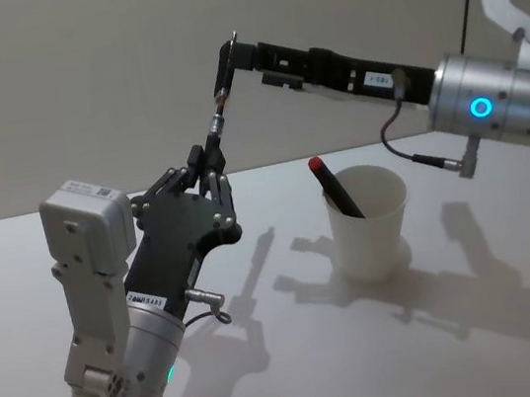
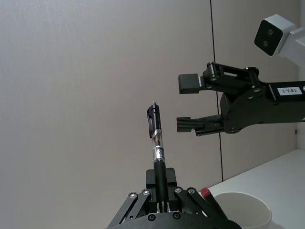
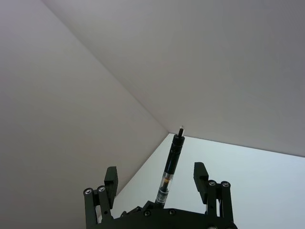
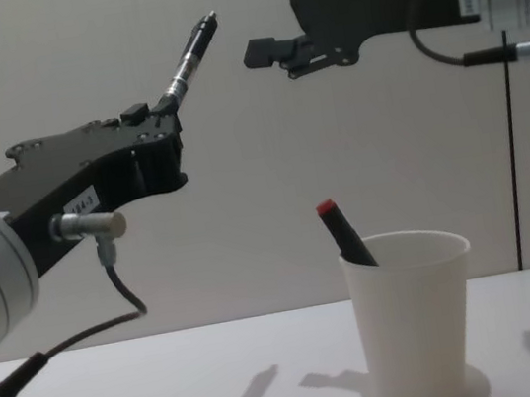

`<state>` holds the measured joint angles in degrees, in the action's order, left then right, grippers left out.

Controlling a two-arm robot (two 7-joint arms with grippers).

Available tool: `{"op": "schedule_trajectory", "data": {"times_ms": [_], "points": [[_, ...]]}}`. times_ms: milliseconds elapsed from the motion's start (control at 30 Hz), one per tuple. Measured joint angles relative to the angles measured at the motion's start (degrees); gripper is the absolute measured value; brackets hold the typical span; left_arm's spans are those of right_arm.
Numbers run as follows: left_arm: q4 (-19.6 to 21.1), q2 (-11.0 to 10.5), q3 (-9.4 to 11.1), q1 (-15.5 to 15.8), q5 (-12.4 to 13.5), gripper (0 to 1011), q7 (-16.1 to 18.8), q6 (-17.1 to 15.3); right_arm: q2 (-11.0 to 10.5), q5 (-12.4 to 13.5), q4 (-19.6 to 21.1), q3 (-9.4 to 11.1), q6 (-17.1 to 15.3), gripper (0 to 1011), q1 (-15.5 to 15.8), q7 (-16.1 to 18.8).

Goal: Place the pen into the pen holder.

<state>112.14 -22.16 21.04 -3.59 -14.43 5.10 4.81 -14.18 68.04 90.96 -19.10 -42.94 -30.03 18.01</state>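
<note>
A: Where was the pen [image 1: 216, 118]?
B: Held aloft in the left gripper [image 1: 208, 164], left of the pen holder [image 1: 370, 228]. The right gripper [image 1: 228, 62] stood wide open at its top.
A: Best handover?
B: Probably, right closing squarely before left released.

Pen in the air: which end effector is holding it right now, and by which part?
The left end effector grips the pen by its lower barrel, clip end free. The right end effector is open near the top.

Left end effector [image 2: 160, 187] holds pen [image 2: 157, 151] left of pen holder [image 4: 414, 326], seemingly near right end effector [image 2: 189, 104].
</note>
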Motion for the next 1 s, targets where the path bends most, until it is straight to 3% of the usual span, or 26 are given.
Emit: {"op": "schedule_trajectory", "data": {"times_ms": [133, 567, 1000], "points": [[0.0, 0.0, 0.0, 0.0, 0.0, 118, 0.0, 0.0, 0.5, 0.6, -0.3, -0.4, 0.2, 1002, -0.2, -1.3], [0.0, 0.0, 0.0, 0.0, 0.0, 118, 0.0, 0.0, 2.5, 7.8, -0.8, -2.1, 3.0, 1002, -0.1, -6.6], [0.0, 0.0, 0.0, 0.0, 0.0, 118, 0.0, 0.0, 3.4, 10.1, -1.2, -3.6, 6.5, 1002, 0.6, -11.4]]}}
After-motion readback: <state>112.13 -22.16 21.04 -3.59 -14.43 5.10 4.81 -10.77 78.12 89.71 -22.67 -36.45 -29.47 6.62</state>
